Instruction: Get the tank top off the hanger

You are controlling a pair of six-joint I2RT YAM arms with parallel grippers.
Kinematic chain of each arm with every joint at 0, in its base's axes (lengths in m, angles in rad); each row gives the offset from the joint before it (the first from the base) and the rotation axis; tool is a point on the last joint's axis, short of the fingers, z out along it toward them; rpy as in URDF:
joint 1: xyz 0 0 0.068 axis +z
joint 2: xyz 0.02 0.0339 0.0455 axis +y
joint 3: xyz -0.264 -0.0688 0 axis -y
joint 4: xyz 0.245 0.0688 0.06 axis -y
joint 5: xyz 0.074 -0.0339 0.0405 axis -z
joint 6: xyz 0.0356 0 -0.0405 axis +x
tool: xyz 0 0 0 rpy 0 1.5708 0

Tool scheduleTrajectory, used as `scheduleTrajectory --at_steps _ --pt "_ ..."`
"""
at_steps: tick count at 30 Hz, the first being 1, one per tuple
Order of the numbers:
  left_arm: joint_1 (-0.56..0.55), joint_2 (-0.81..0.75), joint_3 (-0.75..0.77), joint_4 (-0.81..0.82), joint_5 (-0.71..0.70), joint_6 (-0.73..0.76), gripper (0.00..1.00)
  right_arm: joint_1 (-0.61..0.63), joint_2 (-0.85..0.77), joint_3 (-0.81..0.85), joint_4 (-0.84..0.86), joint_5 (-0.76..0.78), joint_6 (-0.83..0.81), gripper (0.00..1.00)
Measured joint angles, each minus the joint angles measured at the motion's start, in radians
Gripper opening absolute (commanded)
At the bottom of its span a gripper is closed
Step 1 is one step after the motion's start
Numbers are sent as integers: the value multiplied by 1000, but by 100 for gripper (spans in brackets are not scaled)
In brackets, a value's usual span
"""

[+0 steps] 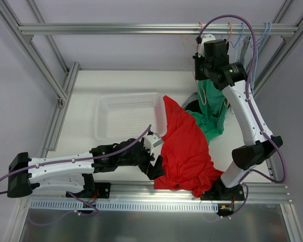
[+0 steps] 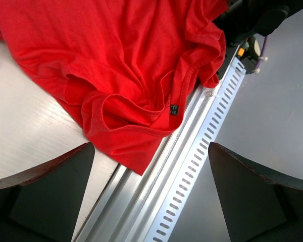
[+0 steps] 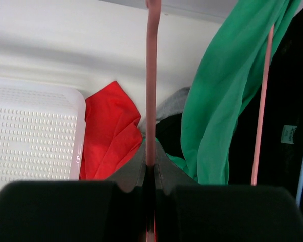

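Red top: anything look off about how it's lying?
Yes. The red top lies crumpled on the table, and its near edge spills over the table's front edge onto the slotted rail.

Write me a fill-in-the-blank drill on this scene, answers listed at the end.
1. The right gripper is shut on a thin ____ hanger.
2. The garment lying on the table by the left gripper is ____.
3. The left gripper's jaws stand ____.
4. In the right wrist view, the bright cloth hanging just right of that hanger is ____.
Missing words: pink; red; open; green.
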Motion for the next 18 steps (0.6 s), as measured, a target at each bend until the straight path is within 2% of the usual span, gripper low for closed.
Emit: scheduleTrajectory --at_steps 2,4,5,6,8,10,11,15,18 --pt "-6 26 0 -1 -2 0 99 0 -11 -32 36 -11 2 0" --pt "-8 51 5 -3 -2 2 99 -2 -27 -58 61 -20 3 10" --pt "-12 64 12 -9 -5 4 99 -2 -35 -65 66 -24 5 19" --pt "-13 77 22 -12 -10 6 99 -3 -41 -70 62 -29 9 48" --pt "-13 98 44 -17 -25 9 99 -3 -58 -86 53 -42 16 76" --pt "-13 122 71 -17 -52 14 99 -3 -77 -99 42 -53 21 86" --pt "-13 139 89 -19 -68 15 99 -3 -92 -106 36 -61 21 98" --pt "-13 242 181 -21 -128 27 99 -4 -195 -144 12 -83 23 100" --pt "-13 389 311 -23 -176 39 99 -3 -360 -233 2 -80 23 99"
